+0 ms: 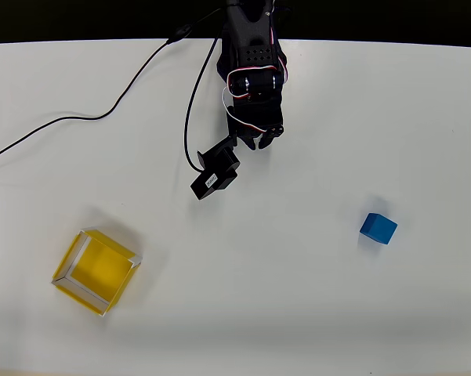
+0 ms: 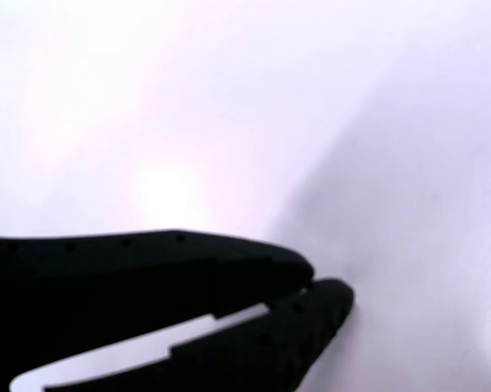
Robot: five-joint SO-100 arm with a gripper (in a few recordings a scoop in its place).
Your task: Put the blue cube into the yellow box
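The blue cube rests on the white table at the right in the overhead view, slightly turned. At the lower left sits the yellow box, open-topped with pale rim edges and nothing inside. My black gripper hangs near the table's far edge at the centre, well away from both; the cube lies to its lower right. In the wrist view the gripper has its two black fingertips touching, shut with nothing held, above bare white table.
A black cable trails across the table's upper left toward the arm base. The black wrist camera juts out to the gripper's lower left. The table's far edge borders a dark background.
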